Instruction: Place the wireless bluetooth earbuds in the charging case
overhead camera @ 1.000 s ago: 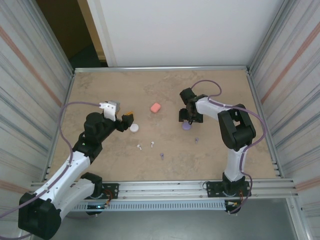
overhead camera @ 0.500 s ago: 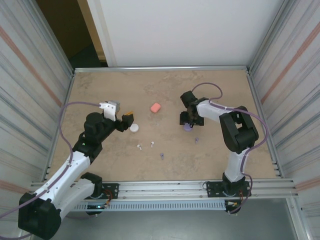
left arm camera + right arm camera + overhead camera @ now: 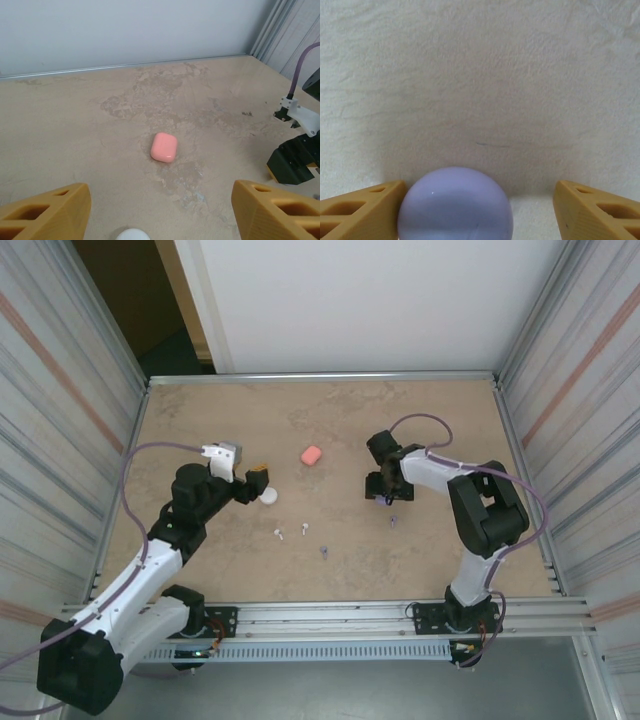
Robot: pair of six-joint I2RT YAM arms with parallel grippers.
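- Hovering at the left of the overhead frame, the left gripper (image 3: 256, 483) has hardly stirred in the last second. Its jaws stand wide and empty, with the white charging case (image 3: 268, 496) just beside the fingertips.
- Below centre, a white earbud (image 3: 279, 534) and a second white earbud (image 3: 305, 529) lie loose on the table (image 3: 200, 420), as they did a second ago.
- Above centre, the pink charging case (image 3: 311, 454) sits apart from both arms.
- Right of the white pair lie a purple earbud (image 3: 324, 551) and, nearer the right arm, a second purple earbud (image 3: 394, 520), both unmoved.
- The right gripper (image 3: 384, 496) has slid down and to the right in the frame and now covers the purple charging case (image 3: 455, 205). In the wrist view the case touches the finger at lower left, with a clear gap at lower right. The jaws are wide and nothing is gripped yet.
- To my eye a grasp on that case is being set up, and no earbud is seated so far.
- The purple case's lower part is cut off by the frame edge, so I cannot tell whether its lid is open. The earbuds are too small to read their stems.
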